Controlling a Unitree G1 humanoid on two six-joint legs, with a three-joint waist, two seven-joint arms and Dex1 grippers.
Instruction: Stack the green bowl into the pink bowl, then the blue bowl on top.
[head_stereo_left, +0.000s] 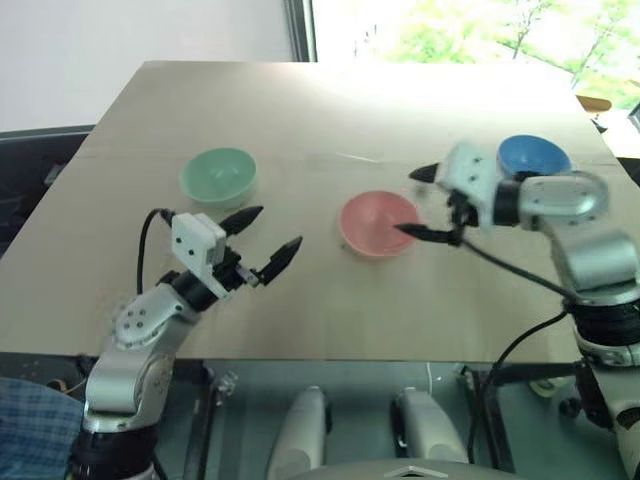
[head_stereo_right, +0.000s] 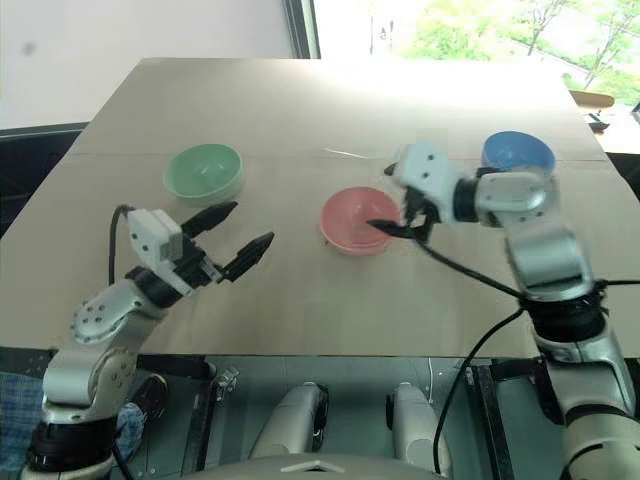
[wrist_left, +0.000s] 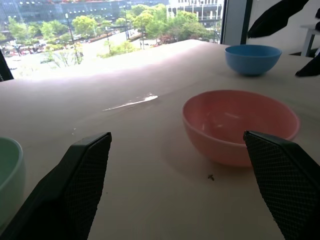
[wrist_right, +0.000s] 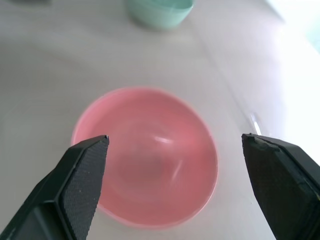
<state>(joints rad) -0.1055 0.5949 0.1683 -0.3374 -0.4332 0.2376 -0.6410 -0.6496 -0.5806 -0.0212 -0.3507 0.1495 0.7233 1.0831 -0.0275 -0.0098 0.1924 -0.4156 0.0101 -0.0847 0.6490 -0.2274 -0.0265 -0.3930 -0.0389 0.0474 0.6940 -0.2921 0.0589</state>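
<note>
Three bowls upright on a tan table (head_stereo_left: 300, 120), all apart, none stacked. Pink bowl (head_stereo_left: 378, 223) near the table's middle, empty, taken here as the landmark. Green bowl (head_stereo_left: 218, 175) well to the left of the pink bowl and a little farther from the robot, also empty. Blue bowl (head_stereo_left: 533, 157) to the right of the pink bowl and farther back, near the table's right edge. Right gripper (head_stereo_left: 427, 203) raised just beside the pink bowl on its right — jaws spread wide, nothing between them, lower fingertip over the bowl's right rim, upper one above and behind it; from the right wrist, the pink bowl framed between the two black fingers (wrist_right: 82, 175). Left gripper (head_stereo_left: 267, 238) left of the pink bowl and nearer the robot, clear of it — jaws wide apart and empty, pointing toward the pink bowl, below the green bowl.
</note>
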